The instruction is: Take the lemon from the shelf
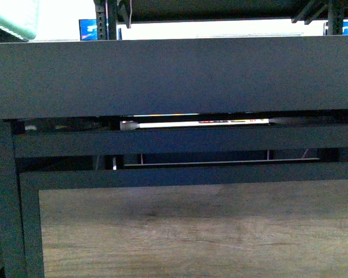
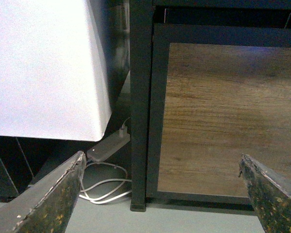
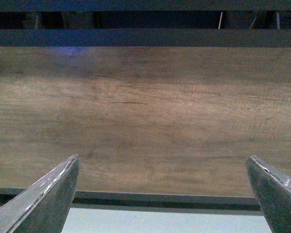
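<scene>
The lemon, a bright yellow, smooth, roundish-oval fruit, is in none of my views, so I cannot say which deck it sits on. My front camera is filled by the black metal tiered shelf (image 1: 174,75). Its thick front edge runs across from 9 to 3 o'clock, and its brown wood-grain base panel (image 1: 197,231) lies at 6 o'clock. Any fruit would be above that edge, toward 12 o'clock, out of sight.

My left gripper (image 2: 161,158) is spread wide and holds nothing. It faces the shelf's corner post, with a white power strip (image 2: 106,148) and a looped white cable (image 2: 104,187) on the floor beside it. My right gripper (image 3: 162,158) is also spread wide and empty, facing the base panel.

I judge the lemon firm and fairly light, with a waxy rind that can slip and a shape that rolls when nudged. I would take it across its narrower waist, one pad on each side of the middle rather than at the pointed ends. The squeeze should be moderate, enough to hold it without bruising it.
</scene>
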Tool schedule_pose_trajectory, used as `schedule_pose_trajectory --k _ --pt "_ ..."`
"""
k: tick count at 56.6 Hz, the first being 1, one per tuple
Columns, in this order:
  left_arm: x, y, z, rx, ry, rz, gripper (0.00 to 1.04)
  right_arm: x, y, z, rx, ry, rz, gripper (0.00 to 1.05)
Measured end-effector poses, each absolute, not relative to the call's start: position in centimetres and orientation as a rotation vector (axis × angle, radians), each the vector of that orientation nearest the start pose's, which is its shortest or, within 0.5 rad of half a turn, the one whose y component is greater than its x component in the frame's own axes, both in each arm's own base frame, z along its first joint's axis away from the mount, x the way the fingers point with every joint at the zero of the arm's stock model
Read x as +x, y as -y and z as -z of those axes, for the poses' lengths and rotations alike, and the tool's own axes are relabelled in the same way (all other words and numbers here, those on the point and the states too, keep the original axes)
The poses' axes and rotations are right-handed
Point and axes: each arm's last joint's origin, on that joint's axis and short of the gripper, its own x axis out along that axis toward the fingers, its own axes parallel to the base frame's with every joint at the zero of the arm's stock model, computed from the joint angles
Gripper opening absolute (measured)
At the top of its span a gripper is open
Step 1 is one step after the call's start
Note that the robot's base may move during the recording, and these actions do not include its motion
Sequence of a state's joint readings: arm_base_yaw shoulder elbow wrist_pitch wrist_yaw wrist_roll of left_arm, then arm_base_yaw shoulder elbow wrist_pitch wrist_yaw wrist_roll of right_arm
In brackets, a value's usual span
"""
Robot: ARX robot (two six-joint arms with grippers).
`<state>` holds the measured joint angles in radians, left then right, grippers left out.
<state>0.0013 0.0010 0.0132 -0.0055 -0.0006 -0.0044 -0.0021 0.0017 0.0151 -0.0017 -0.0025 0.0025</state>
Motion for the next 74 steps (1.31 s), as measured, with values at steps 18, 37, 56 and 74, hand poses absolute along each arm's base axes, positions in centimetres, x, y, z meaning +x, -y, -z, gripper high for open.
schedule_pose_trajectory --k 18,37,56,74 --pt "9.69 -0.01 -16.74 -0.004 0.007 -0.002 0.97 9.69 0.01 -16.83 0.002 0.011 -0.001 1.02" --pt "9.69 -0.01 -16.75 -0.005 0.007 -0.002 0.97 9.69 0.01 -16.83 0.002 0.01 -0.001 1.02" --pt "9.69 -0.01 -16.75 -0.004 0.007 -0.001 0.97 9.69 0.01 -16.83 0.002 0.01 -0.001 1.02" --pt "9.69 -0.01 -16.75 -0.005 0.007 -0.002 0.97 9.69 0.01 -16.83 0.002 0.01 -0.002 1.02"
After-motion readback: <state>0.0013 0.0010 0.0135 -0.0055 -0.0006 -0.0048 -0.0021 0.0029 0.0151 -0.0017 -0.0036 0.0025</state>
